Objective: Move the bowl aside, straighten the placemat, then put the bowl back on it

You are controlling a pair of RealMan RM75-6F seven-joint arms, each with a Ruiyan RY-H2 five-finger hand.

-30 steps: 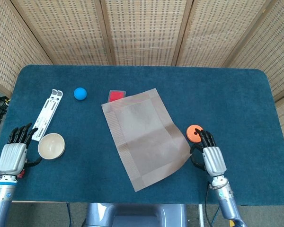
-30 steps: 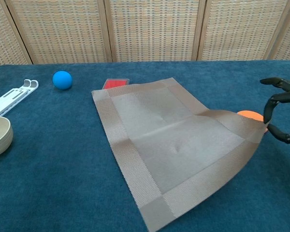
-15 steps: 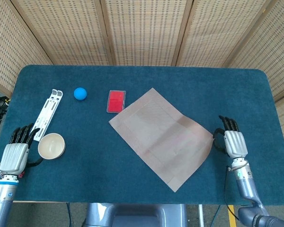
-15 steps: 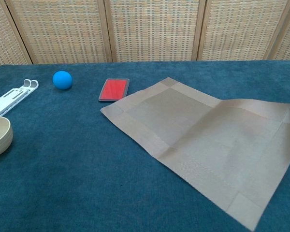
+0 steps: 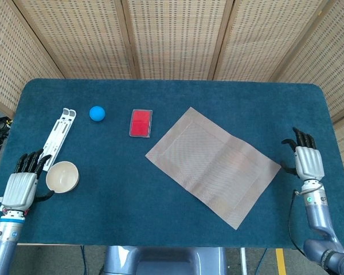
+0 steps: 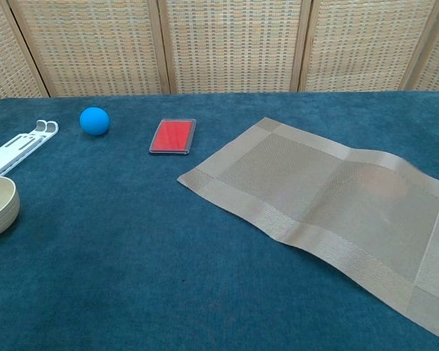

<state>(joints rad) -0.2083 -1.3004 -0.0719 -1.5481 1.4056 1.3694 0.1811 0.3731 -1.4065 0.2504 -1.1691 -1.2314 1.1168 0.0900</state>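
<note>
Since 1 s ago the placemat (image 5: 213, 165) has slid over to the right & swung round, and the right hand (image 5: 308, 162) has moved out to the right w/ it. Orange disc from before isn't in view now.

Task so far: bowl (image 5: 62, 176) is off the mat, sitting on the table (image 5: 178, 91) right beside the left hand's fingers (image 5: 28, 162). So step 1 looks done. Mat lies flat but is skewed, corners not lined up w/ the table edge, so straightening looks half done. Bowl still has to go back on it.

Right hand's fingers (image 5: 301, 138) are spread & hold nothing; mat's near corner is just beside them, not touching. Left hand (image 5: 20, 186) is open too, empty, fingers apart.
</note>
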